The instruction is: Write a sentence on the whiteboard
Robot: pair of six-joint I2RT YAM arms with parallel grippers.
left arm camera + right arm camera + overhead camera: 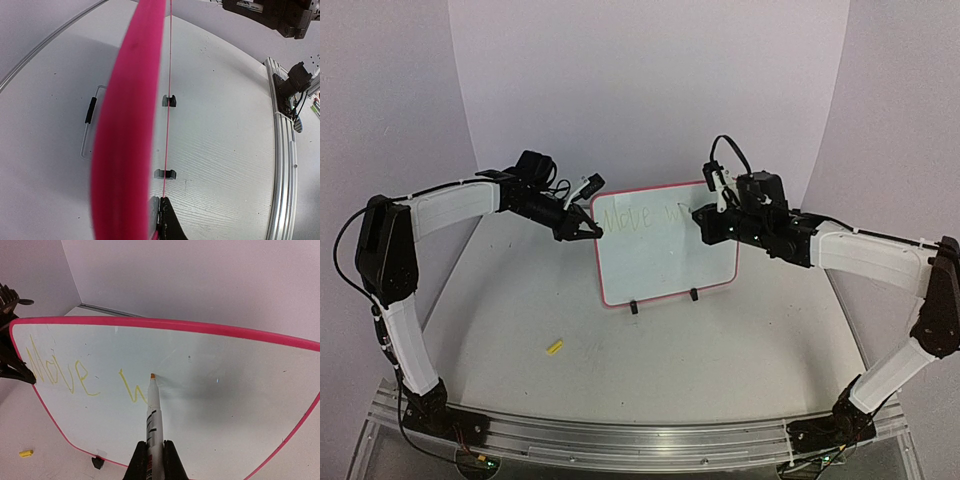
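white table (720,340), standing whiteboard (665,250), small yellow piece (554,348)

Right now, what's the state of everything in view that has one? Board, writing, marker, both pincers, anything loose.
whiteboard: upright on the table, left edge clamped.
sentence: unfinished, reads "Move w" so far.
marker: uncapped, tip touching the board.
left pincer: shut on the whiteboard frame.
right pincer: shut on the marker.
yellow piece: lying loose in front of the board, touching nothing else.
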